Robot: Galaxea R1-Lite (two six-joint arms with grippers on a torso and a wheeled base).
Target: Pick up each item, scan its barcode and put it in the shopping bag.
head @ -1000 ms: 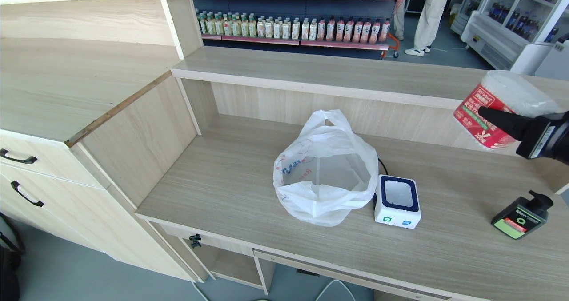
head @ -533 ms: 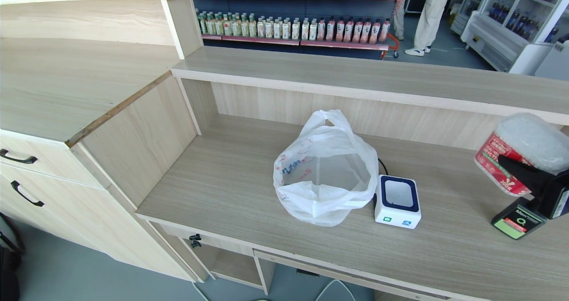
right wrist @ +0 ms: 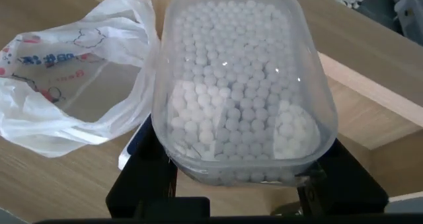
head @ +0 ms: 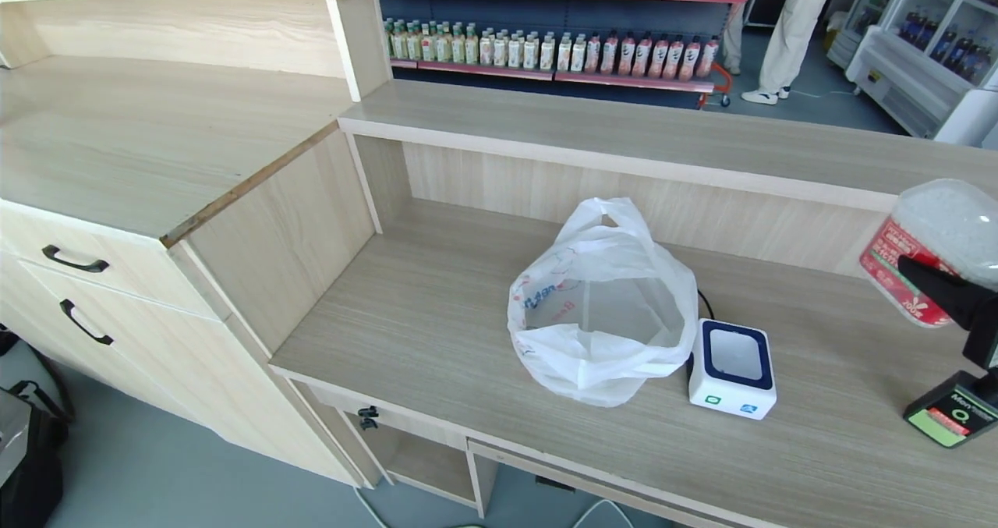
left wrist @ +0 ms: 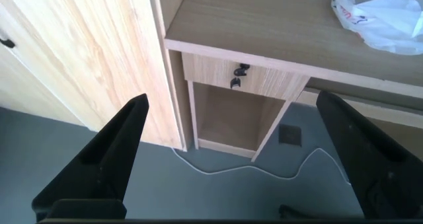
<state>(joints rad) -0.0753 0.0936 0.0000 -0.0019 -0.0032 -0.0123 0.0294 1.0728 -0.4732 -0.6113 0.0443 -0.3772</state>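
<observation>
Clear plastic tub of cotton swabs [head: 939, 232] is clamped in the right hand [head: 936, 278], in the air well right of the scanner [head: 733, 368]. The white shopping bag [head: 604, 302] stands open on the surface [head: 468, 325], touching the scanner's left side. The left hand [left wrist: 228, 161] is wide open and holds nothing.

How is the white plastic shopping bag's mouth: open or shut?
Open: the white plastic shopping bag sits on the counter with its mouth spread wide, its inside showing in the head view.
</observation>
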